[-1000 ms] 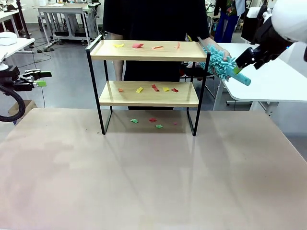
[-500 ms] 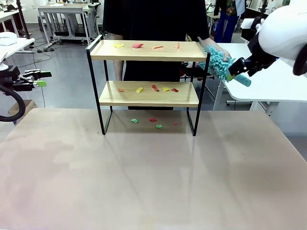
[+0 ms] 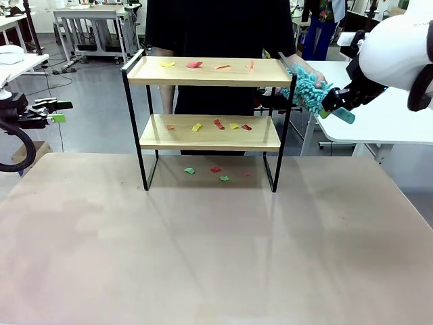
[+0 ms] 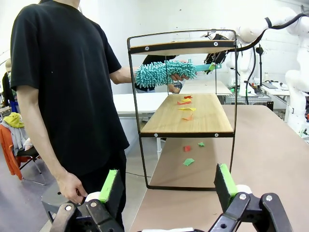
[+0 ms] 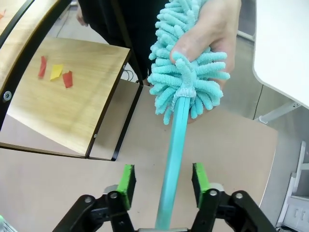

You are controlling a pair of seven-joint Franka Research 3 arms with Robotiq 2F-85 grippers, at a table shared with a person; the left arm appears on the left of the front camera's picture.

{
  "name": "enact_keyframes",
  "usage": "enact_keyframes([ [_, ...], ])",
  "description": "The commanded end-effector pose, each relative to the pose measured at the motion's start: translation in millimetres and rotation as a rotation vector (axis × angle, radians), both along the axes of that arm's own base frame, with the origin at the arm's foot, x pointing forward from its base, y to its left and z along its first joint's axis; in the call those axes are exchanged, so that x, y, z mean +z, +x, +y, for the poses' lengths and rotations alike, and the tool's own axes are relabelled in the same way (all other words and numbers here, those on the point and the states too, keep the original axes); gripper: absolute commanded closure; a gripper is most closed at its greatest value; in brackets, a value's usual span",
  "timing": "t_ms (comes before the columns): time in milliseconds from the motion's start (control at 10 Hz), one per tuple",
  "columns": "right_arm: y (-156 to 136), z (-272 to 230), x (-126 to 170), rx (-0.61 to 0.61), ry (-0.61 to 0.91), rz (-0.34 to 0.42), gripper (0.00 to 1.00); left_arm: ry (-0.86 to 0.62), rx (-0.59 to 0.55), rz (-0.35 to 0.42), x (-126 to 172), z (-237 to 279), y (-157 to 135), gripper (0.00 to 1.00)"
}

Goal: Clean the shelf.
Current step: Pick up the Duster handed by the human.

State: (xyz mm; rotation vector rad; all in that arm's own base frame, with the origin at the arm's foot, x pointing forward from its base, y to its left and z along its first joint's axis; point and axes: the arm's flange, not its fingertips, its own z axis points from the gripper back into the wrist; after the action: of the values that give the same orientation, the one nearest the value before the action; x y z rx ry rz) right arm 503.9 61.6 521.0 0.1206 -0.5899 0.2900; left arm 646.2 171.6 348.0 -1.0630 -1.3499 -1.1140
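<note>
Cataloguing the state of work: the shelf [image 3: 203, 80] stands upright on the far half of the table [image 3: 203, 257], and you can count nothing as cleaned yet. Coloured paper scraps [image 3: 194, 65] lie along its top board, a second lot [image 3: 218, 124] on the lower board, and a few more [image 3: 215, 168] on the table beneath. The fluffy teal duster [image 3: 308, 88] sits just off the shelf's right end rail, touching neither board, with the person's hand [image 5: 212, 24] wrapped around its head. Your right tool [image 5: 163, 176] has its jaws apart on either side of the duster's handle [image 5: 174, 145], pads clear of it, so by the look of it the handover is unfinished and the sweeping of both boards is all to come. Your left tool [image 4: 166, 186] is fully open with nothing in it, parked well away off the table's left edge. Hard to make out: the handle's butt end is cut off at the bottom of the right wrist view; in the front view the right tool is small and partly masked by its own arm; the person's fingers are half buried in the fibres.
</note>
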Motion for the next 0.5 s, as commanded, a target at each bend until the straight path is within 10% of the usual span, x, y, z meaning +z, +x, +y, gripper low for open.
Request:
enact_keyframes([
  [0, -0.4, -1.1, 3.3, -0.025, 0.026, 0.007, 1.00, 0.006, -0.003, -0.014, 1.6, -0.2, -1.4, 0.00],
  [400, -1.8, -3.8, 3.3, -0.059, 0.015, 0.044, 1.00, 0.006, -0.003, -0.014, 1.6, -0.2, -1.4, 0.00],
])
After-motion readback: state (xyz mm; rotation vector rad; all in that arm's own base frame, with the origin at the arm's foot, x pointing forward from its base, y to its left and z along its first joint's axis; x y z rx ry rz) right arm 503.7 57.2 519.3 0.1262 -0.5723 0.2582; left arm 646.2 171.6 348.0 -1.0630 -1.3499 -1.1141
